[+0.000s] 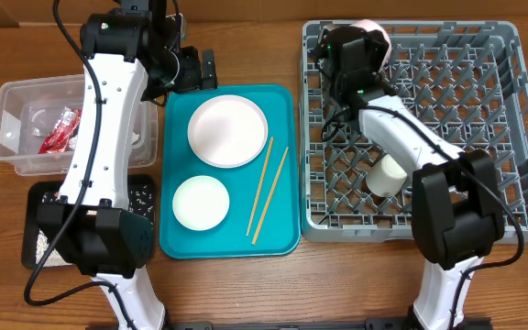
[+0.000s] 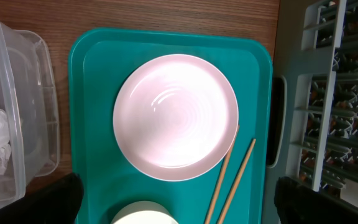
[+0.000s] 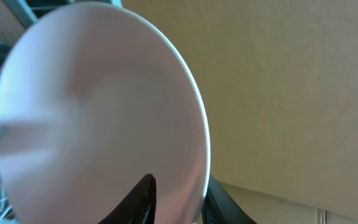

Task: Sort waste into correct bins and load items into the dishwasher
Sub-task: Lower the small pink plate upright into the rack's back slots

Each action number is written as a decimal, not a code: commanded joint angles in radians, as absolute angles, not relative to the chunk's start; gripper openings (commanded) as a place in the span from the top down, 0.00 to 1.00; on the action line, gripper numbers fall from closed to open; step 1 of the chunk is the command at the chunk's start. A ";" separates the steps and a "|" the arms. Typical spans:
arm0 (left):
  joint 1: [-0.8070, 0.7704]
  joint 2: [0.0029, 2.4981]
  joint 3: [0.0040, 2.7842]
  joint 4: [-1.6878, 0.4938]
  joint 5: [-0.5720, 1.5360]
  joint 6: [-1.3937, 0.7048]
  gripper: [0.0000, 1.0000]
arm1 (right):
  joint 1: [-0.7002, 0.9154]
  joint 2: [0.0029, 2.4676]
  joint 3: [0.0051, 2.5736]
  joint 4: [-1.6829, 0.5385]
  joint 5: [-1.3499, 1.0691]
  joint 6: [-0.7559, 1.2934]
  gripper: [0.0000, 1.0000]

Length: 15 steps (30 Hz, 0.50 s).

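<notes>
1 plate (image 3: 98, 106), rim inside right tool (image 3: 179, 190) | clamp unclear | left tool (image 2: 179, 199) apart

Tub (image 1: 26, 101) left of tray (image 1: 168, 183), rack (image 1: 521, 137) right — cup (image 1: 388, 174) inside rack.

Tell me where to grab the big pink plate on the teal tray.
Probably pinch the pale-pink plate by its rim on the side facing the clear tub, coming down from above. It lies flat on the teal tray, so only the rim offers a hold, and the chopsticks crowd its opposite edge.
</notes>
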<state>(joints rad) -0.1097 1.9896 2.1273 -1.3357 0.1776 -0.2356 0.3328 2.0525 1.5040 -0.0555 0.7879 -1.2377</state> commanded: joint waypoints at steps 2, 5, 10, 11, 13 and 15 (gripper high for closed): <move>-0.112 1.974 2.147 -1.334 0.168 -0.224 0.00 | 0.360 2.057 1.493 -0.122 0.771 -1.209 0.74; -0.112 1.974 2.147 -1.334 0.168 -0.224 0.00 | 0.367 2.040 1.493 -0.155 0.770 -1.174 0.73; -0.112 1.974 2.147 -1.334 0.168 -0.224 0.00 | 0.377 1.991 1.493 -0.244 0.760 -1.172 0.62; -0.112 1.974 2.147 -1.334 0.168 -0.224 0.00 | 0.379 1.979 1.493 -0.254 0.756 -1.166 0.60; -0.112 1.974 2.147 -1.334 0.168 -0.224 0.00 | 0.384 1.950 1.493 -0.273 0.733 -1.135 0.56; -0.112 1.974 2.147 -1.334 0.168 -0.224 0.00 | 0.387 1.920 1.493 -0.311 0.698 -1.104 0.53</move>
